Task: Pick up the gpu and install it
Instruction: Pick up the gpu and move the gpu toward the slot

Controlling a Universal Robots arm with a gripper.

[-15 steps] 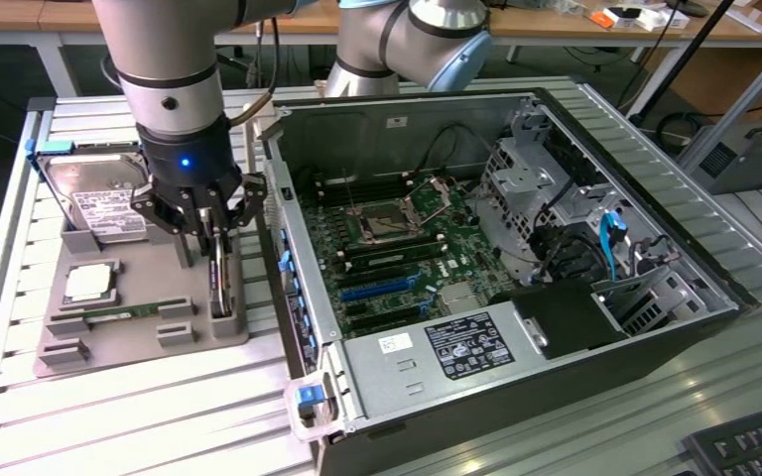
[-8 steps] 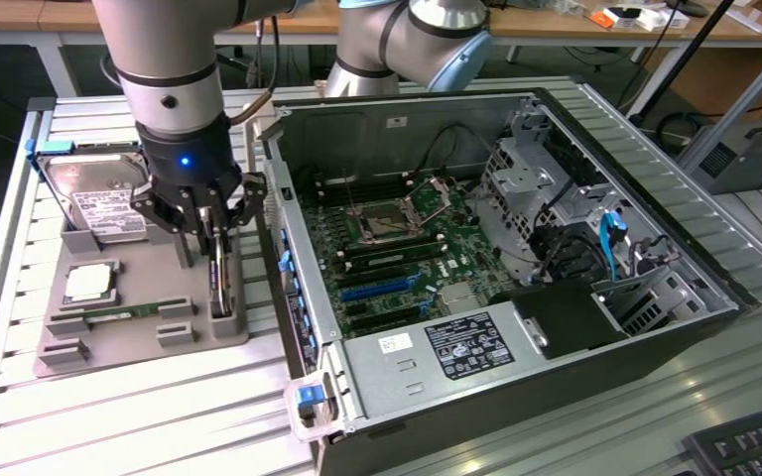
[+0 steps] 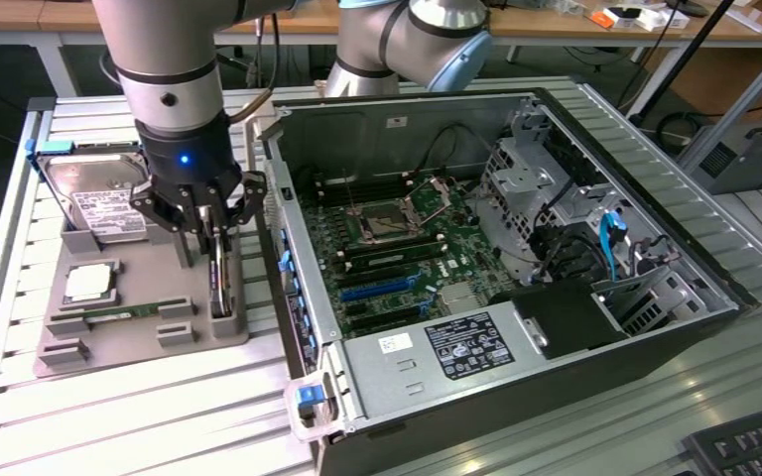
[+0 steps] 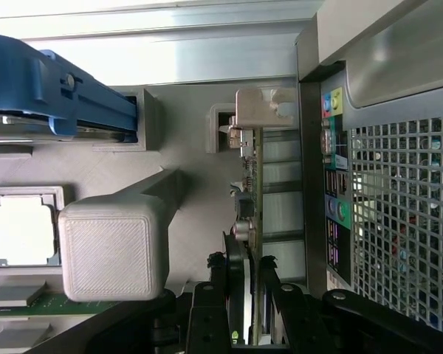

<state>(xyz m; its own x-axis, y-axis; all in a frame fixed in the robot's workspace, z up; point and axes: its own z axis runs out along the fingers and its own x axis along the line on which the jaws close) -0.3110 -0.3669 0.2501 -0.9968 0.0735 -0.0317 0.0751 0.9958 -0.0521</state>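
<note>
Gripper (image 3: 211,248) is down over the gray parts tray (image 3: 143,349), at the edge nearest the open PC case (image 3: 395,402). Jaws partly closed, clamped on the gpu (image 3: 221,290) from both sides; wrist view shows the fingers (image 4: 215,310) tight against the card (image 4: 252,184), no gap visible. The gpu stands on edge, upright in its tray slot, bracket end at the tray's clip (image 4: 260,107). Hard drive (image 3: 103,198), CPU (image 3: 90,283) and RAM stick (image 3: 116,315) sit in their own tray pockets.
</note>
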